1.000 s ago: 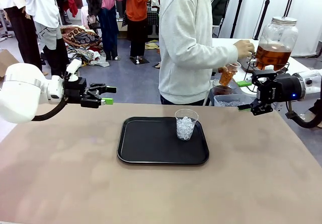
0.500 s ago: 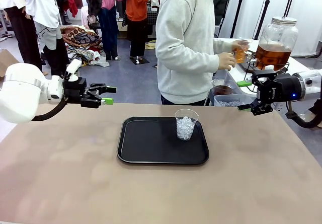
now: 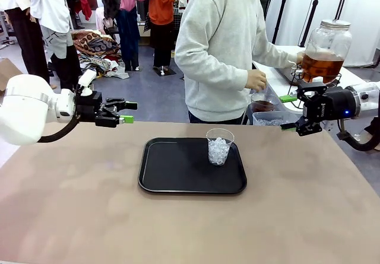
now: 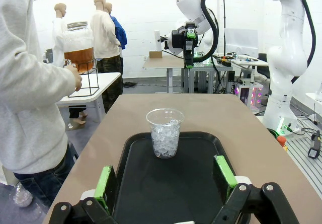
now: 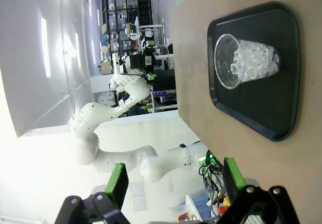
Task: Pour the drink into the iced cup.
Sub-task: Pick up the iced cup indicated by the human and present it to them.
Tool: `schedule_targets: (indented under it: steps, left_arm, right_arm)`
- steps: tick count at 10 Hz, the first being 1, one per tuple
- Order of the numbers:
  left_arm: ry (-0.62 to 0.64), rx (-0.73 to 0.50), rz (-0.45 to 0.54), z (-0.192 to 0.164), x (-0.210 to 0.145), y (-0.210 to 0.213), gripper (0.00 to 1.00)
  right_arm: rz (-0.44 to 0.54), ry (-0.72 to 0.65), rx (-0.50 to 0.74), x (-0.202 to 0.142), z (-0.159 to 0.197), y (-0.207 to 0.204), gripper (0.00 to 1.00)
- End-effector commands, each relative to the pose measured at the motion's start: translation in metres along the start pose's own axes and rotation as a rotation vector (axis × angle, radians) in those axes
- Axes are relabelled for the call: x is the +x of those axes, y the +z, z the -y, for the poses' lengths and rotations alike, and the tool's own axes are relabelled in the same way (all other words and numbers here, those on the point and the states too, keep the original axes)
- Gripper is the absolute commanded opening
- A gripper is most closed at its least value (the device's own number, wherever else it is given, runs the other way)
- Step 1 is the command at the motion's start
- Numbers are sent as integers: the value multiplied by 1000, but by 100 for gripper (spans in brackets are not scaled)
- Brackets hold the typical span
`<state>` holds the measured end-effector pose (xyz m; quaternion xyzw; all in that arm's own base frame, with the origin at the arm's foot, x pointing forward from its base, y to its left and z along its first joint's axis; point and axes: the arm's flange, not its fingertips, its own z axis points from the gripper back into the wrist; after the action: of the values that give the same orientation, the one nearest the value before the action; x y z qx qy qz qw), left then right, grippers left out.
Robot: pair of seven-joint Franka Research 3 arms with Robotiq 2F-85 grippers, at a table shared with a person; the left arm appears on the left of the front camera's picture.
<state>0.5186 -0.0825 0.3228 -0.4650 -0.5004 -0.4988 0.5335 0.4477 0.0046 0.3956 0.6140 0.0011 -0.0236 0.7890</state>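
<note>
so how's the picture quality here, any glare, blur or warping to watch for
Front view: even soft light, sharp, only a faint shadow round the tray. Left wrist view: the iced cup is crisp, mild wide-angle stretch toward the edges. Right wrist view: rolled sideways, the white area at picture left blown out, the table in focus.

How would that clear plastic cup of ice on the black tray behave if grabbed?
The clear plastic cup looks thin-walled, so it would probably flex if squeezed. Ice fills its lower part, likely keeping it steady. Pushed on the smooth black tray, it may slide rather than tip.
</note>
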Motion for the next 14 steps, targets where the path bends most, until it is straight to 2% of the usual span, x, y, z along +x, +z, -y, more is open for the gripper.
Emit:
schedule_targets:
  steps: [1,14]
  left_arm:
    - [1,10,9,2,0,1,100]
    - [1,10,9,2,0,1,100]
  right_arm:
    - [5,0,0,0,-1,-1,100]
    - [5,0,0,0,-1,-1,100]
